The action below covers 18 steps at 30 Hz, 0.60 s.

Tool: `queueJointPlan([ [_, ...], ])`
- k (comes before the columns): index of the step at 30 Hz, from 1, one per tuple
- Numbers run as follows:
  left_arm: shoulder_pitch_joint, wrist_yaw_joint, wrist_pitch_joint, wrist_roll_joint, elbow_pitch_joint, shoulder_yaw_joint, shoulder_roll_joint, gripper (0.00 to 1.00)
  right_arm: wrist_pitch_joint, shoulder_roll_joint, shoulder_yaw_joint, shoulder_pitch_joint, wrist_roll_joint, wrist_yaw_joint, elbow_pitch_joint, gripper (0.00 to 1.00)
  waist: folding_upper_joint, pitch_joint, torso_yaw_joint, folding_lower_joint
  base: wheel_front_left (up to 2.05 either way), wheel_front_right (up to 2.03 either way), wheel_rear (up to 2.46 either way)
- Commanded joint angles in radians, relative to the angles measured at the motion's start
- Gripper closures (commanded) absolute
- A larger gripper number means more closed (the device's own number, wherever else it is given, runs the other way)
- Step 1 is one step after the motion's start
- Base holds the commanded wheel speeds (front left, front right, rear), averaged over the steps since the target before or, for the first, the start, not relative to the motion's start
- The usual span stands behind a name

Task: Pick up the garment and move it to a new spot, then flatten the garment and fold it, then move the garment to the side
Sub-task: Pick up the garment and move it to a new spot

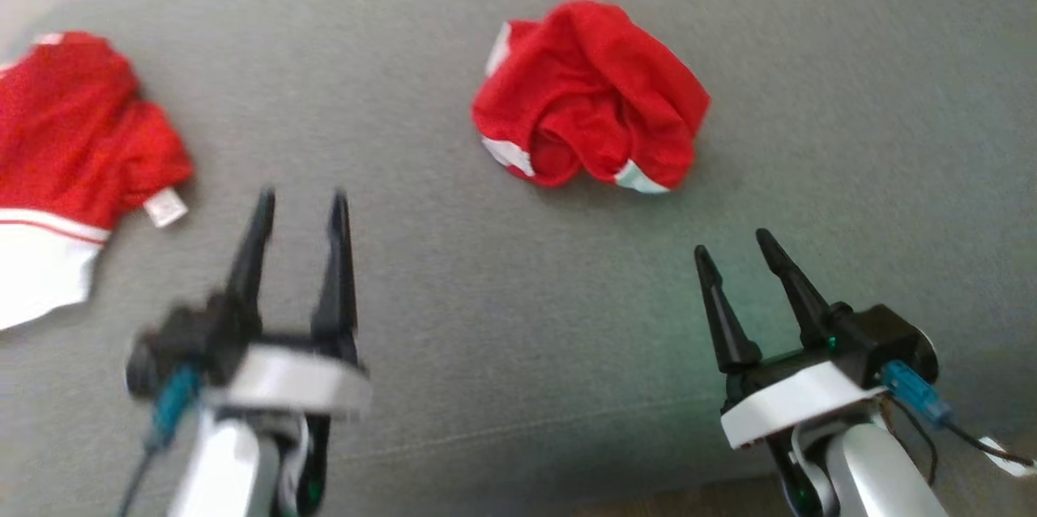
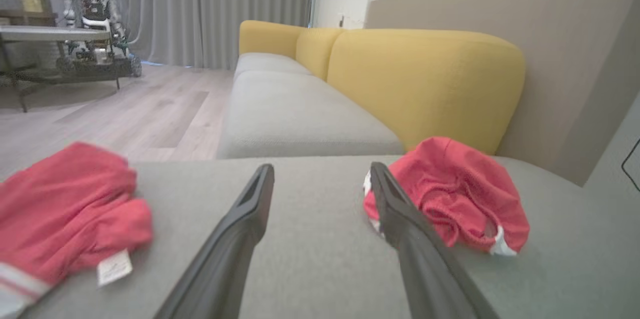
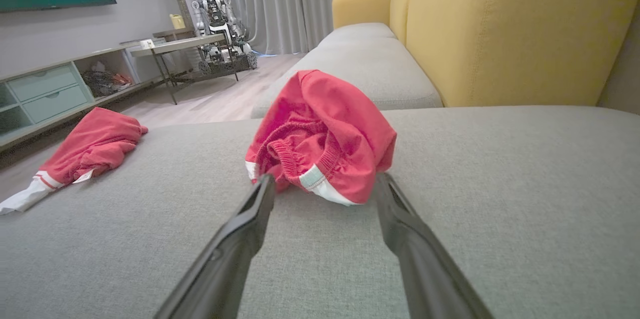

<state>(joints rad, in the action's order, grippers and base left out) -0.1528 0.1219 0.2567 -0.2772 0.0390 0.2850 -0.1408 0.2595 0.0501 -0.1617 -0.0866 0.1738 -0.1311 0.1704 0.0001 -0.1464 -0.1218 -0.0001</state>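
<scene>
A crumpled red garment [image 1: 591,96] with white trim lies bunched on the grey sofa seat [image 1: 502,322], ahead of both grippers. My right gripper [image 1: 733,241] is open and empty, its fingers pointing at that bundle [image 3: 325,124] from a short way off. My left gripper [image 1: 304,197] is open too and holds nothing; the bundle [image 2: 450,194] sits just past its right finger. A second red and white garment [image 1: 73,144] with a white label lies spread at the seat's left edge, to the left of the left gripper [image 2: 320,166].
A yellow backrest [image 3: 510,34] rises behind the seat. Past the seat's left edge is wooden floor [image 2: 125,114]. Farther off, another robot [image 3: 217,14] stands by a low table, near a long cabinet [image 3: 45,94].
</scene>
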Motion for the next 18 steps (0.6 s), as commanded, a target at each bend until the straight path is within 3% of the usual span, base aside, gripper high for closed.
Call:
queueJointPlan([
  [1,0.041,-0.006,0.005,0.031,-0.062,-0.057,0.018,0.0,0.002,0.0,-0.008,0.008,-0.013,0.0,-0.026,0.0,-0.0001,0.07,0.066,0.0001,0.0,0.0,0.0],
  [7,0.174,-0.039,0.005,0.124,-0.102,-0.066,0.052,0.0,0.002,0.0,0.021,0.056,-0.033,0.0,-0.025,0.0,-0.0001,0.117,0.101,0.0001,0.0,0.0,0.0],
  [9,0.246,-0.006,0.005,0.181,-0.119,-0.088,0.07,0.0,0.002,0.0,0.036,0.092,-0.04,0.0,-0.043,0.0,-0.0001,0.14,0.112,0.0001,0.0,0.0,0.0],
  [13,0.304,0.031,0.005,0.185,-0.137,-0.115,0.082,0.0,0.002,0.0,0.07,0.118,-0.024,0.0,-0.068,0.0,-0.0001,0.156,0.119,0.0001,0.0,0.0,0.0],
  [18,0.339,0.034,0.005,0.176,-0.143,-0.13,0.088,0.0,0.002,0.0,0.082,0.141,-0.021,0.0,-0.079,0.0,-0.0001,0.17,0.121,0.0001,0.0,0.0,0.0],
])
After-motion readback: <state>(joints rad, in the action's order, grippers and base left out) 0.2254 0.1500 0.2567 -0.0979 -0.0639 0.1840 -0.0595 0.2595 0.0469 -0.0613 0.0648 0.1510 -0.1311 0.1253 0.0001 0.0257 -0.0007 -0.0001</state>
